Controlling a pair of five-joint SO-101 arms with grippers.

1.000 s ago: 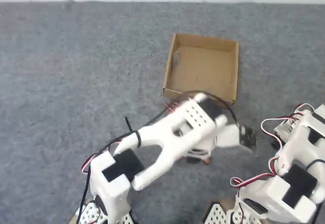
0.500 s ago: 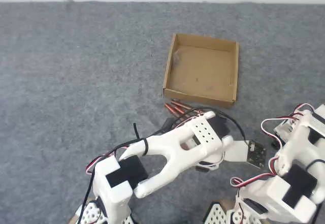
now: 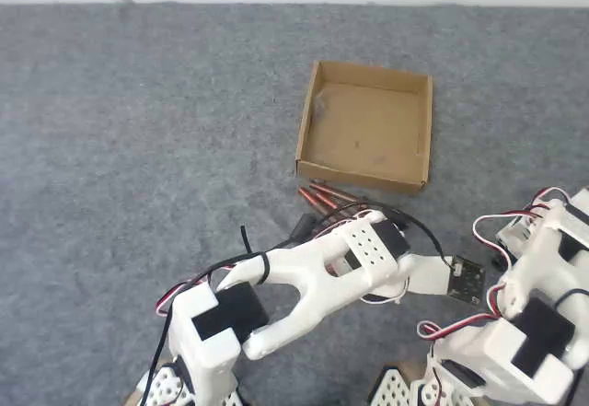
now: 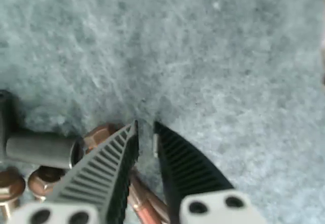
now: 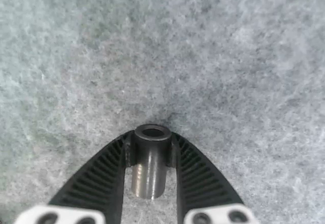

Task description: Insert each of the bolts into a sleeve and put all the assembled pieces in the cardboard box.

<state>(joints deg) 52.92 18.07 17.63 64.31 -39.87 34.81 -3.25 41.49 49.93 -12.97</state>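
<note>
Bolts [image 3: 324, 194] made of copper lie in a little bunch on the grey carpet [image 3: 138, 148]. They are just beside the near wall of the cardboard box [image 3: 362, 175]. The box has four low walls and an open top, and its brown floor shows from wall to wall. Wide carpet spreads out to the left of the box and behind it, up to a pale strip at the far edge.

On the near side there is much less room. The left arm [image 3: 313, 277] stretches over the near ends of the bolts. Its wrist end comes close to the red and white wires of the right arm [image 3: 538, 328], with just a thin strip of carpet between them.

The left gripper [image 4: 145, 129] hangs low over the carpet. Its fingers are only a tiny bit apart, and carpet shows between the tips. A bolt's shaft shows in the gap lower down, but I cannot tell if the fingers touch it. Beside this gripper a second sleeve [image 4: 38, 150] lies on its side, right next to the bolt heads.

The right gripper [image 5: 151, 138] is squeezed tight on a dark sleeve [image 5: 150, 165]. The sleeve's open round end sits right at the fingertips, over the carpet.
</note>
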